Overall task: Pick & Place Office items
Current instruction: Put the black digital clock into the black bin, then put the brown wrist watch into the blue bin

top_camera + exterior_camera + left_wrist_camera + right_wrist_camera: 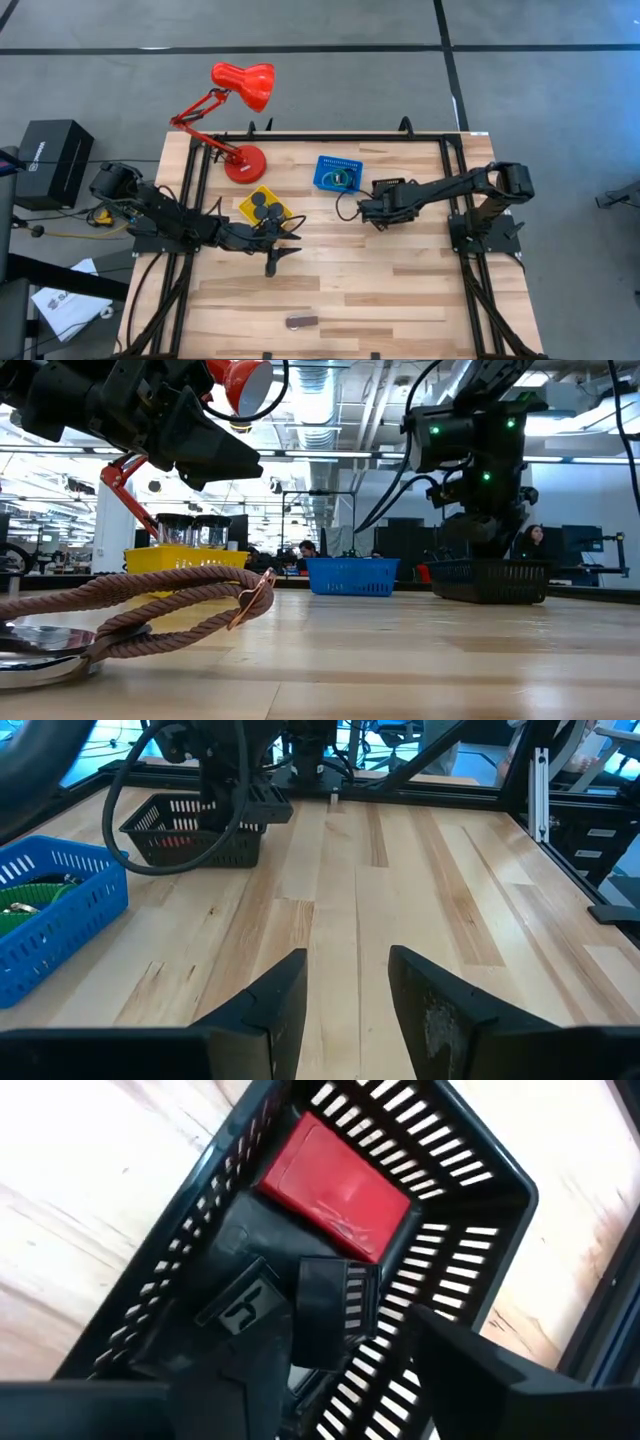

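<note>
The right claw (350, 1370) hangs over the black basket (388, 190), its two fingers spread apart with nothing between them. Directly under it inside the basket lie a red block (335, 1175) and small black blocks (325, 1310); these look hard, light and smooth-sided, so a squeeze across the flat faces should hold them best.

The left claw (345, 1010) hovers over bare wood beside the yellow basket (264, 207), on the side toward the front edge. Its fingers stand partly apart, a narrow gap, and hold nothing. Clear jars with black lids sit in the yellow basket; they seem light and rigid, and would probably roll if nudged.

Between the yellow and black baskets stands the blue basket (337, 174), with a green piece (30, 910) inside it.

Well away from the black basket, near the front edge of the surface (400, 290), a looped brown rope with a metal end lies alone. It is probably the next thing to fetch. I judge it soft and slim, best taken across its narrow width near the middle. The rope (150, 605) lies close to the low camera; it looks soft and would sag when lifted.
</note>
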Controlling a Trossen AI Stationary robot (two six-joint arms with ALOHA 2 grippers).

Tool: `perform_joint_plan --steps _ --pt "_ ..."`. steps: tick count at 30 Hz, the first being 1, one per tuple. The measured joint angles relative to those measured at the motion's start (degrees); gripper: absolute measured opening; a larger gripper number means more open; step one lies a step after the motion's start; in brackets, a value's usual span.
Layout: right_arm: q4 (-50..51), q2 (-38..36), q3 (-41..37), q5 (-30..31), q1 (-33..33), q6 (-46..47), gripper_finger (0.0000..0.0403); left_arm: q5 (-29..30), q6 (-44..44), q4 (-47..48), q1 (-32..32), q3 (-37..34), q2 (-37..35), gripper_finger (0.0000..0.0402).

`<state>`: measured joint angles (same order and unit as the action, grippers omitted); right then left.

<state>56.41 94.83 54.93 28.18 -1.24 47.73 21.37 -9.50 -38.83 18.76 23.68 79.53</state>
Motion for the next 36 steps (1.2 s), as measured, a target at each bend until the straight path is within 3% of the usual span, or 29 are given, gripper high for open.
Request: perform_joint_plan --steps 16,24,30,36 --pt "1.54 0.0 7.63 0.36 2.59 -2.76 0.0191 0.02 0.0 0.0 0.0 0.0 0.0 0.0136" --pt "-1.24 -2.41 8.92 4.42 8.98 -7.12 0.0183 0.0 0.0 0.02 0.0 -0.02 0.0 0.0136" --pt "-12.88 -6.75 7.53 4.65 18.4 -25.15 0.0184 0.0 0.0 0.0 0.0 -0.02 0.0 0.0136" --pt "-24.3 -8.36 5.71 1.07 28.48 -40.61 0.0182 -0.17 -1.89 -0.69 0.0 -0.04 0.0 0.0136"
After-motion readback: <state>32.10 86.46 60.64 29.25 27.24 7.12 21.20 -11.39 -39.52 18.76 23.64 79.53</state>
